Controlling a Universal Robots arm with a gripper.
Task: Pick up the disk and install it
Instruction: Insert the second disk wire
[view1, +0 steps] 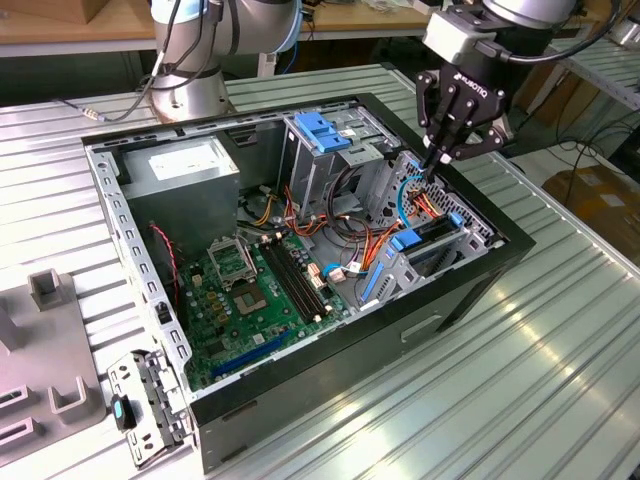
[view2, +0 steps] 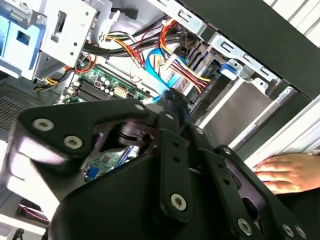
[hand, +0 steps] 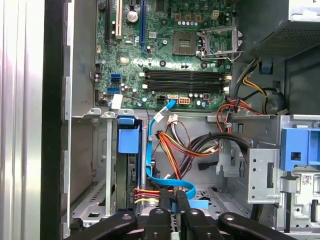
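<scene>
Entry, gripper low over the drive bays of the open PC case.

- My gripper: fingers drawn together, tips just beside the blue data cable. Whether they pinch it, I cannot tell. No disk is between them.
- Disk: stands on edge in the bay just beside my fingertips, blue end tab facing out of the slot. I judge it seated or nearly so.
- Doing this step well, my judgement: stay square to the bay rails, push only on the blue tab, and keep the data cable and the orange-yellow power wires out of the slot. Go slowly, as the cables crowd the bay mouth.
- A person's hand rests on the counter outside the case wall, so I keep all motion inside the case.

Counts:
- Gripper, 1; disk, 1; blue data cable, 1; hand, 1.
- Motherboard, 1, with 1 processor socket.
- Further off: blue latch on the tall cage, 1; power supply, 1.
</scene>
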